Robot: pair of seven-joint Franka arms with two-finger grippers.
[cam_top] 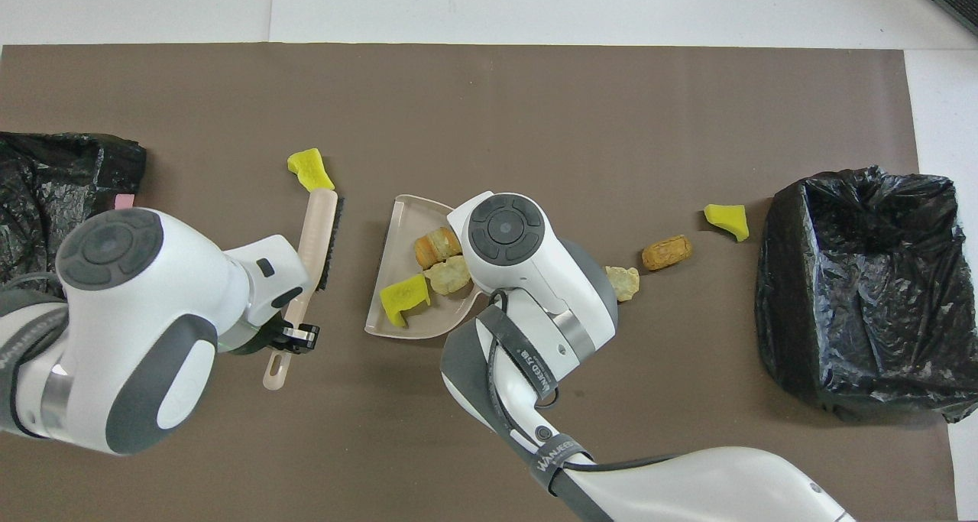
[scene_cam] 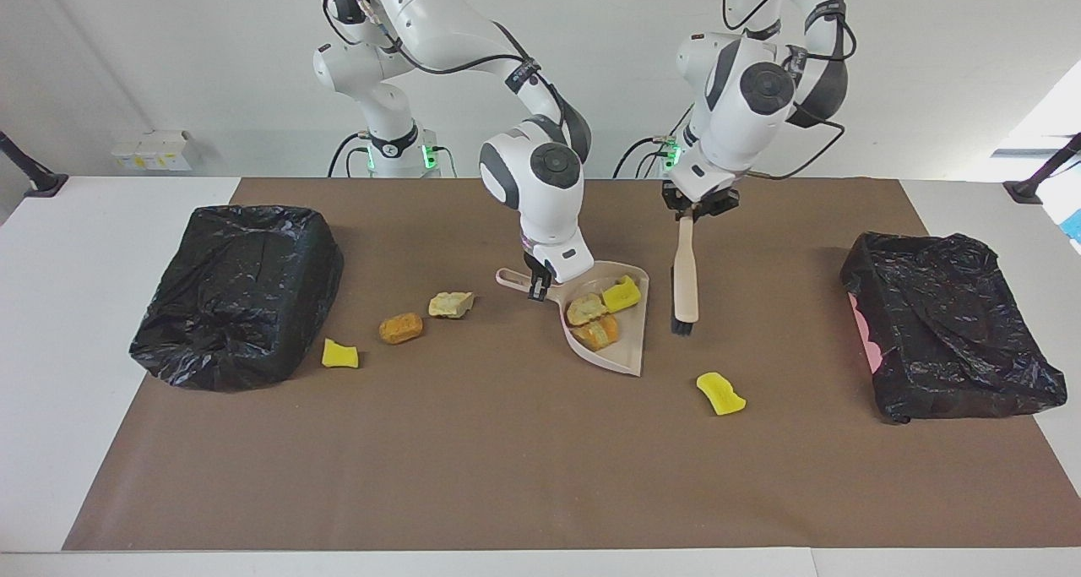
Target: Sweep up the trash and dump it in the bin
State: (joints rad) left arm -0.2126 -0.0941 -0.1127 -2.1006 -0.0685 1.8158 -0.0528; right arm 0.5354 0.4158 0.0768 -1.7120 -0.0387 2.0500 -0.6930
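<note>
Facing view: left gripper (scene_cam: 698, 208) clamped on brush (scene_cam: 685, 281), raised beside dustpan (scene_cam: 627, 353). Right gripper (scene_cam: 538, 288) apparently pinching dustpan handle. Three trash (scene_cam: 621, 294) scraps in pan, four scattered on mat.

Left end effector (scene_cam: 698, 209) raised, clamped shut; right end effector (scene_cam: 537, 288) low, closed.

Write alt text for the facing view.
The left gripper holds a beige brush beside the beige plastic dustpan, which the right gripper holds with three scraps inside; four scraps lie on the brown mat between two black-bagged bins.
</note>
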